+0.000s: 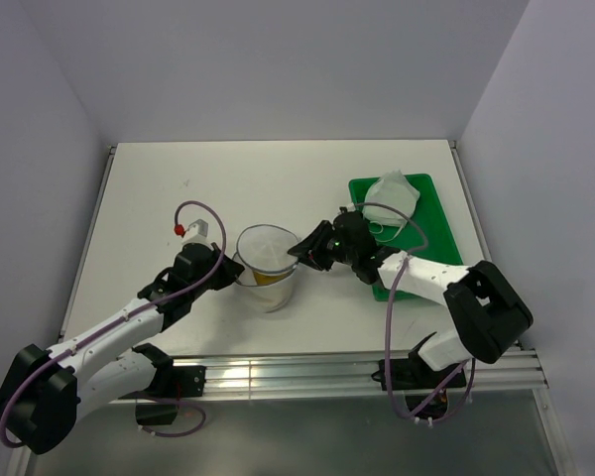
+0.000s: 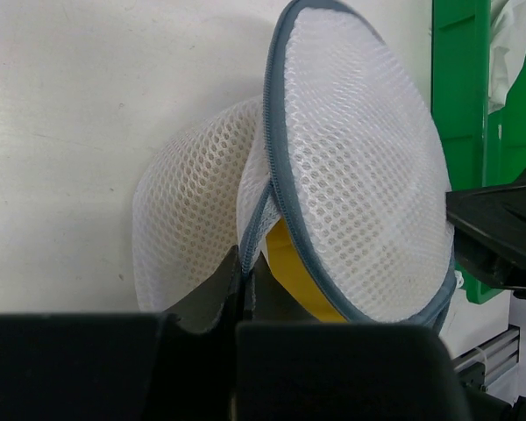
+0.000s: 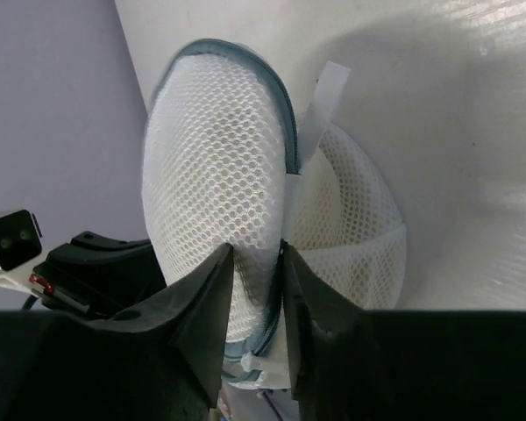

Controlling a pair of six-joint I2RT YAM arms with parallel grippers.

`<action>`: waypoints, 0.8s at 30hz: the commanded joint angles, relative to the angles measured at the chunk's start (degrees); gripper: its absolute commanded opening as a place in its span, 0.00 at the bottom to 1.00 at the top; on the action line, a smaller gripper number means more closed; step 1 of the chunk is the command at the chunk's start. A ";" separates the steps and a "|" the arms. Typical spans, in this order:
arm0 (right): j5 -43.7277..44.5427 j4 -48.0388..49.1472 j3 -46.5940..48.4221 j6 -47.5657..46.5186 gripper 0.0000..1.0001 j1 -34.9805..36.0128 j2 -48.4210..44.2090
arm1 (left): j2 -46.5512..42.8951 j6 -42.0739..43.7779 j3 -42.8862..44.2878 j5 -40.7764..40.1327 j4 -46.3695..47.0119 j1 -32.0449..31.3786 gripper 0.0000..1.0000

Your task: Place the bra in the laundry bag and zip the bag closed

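Observation:
The laundry bag stands near the table's front middle, its two white mesh halves partly apart along a grey zipper rim. It also shows in the left wrist view and the right wrist view. The mustard-yellow bra shows through the gap inside the bag, also from above. My left gripper is shut on the bag's rim at its left side. My right gripper is closing on the upper half's edge at the bag's right.
A green tray sits at the right with a white-grey garment on it, close behind my right arm. The tray's edge shows in the left wrist view. The table's front edge lies just below the bag.

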 commanded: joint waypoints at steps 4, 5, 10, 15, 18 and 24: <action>-0.64 4.17 -0.55 0.71 0.08 -0.37 0.45 | -1.05 1.73 0.27 0.40 1.84 0.16 0.00; -0.38 3.56 -0.47 0.45 0.00 -0.37 -0.34 | -0.97 1.82 0.45 0.22 1.58 0.08 0.00; 4.62 -3.73 0.76 -2.80 0.00 -0.29 -4.56 | -1.05 3.83 6.57 -3.19 -5.00 0.08 0.08; 11.30 -8.04 -0.03 -2.81 0.00 0.94 -10.71 | -4.21 9.36 18.09 -11.80 -17.56 0.16 0.66; 18.94 -9.54 -0.12 -1.58 0.00 3.65 -13.43 | -3.17 10.78 24.78 -9.29 -20.39 -0.19 0.72; 41.41 -21.99 6.99 0.08 0.00 12.97 -14.59 | 0.61 5.09 27.69 -6.46 -18.74 -10.44 0.62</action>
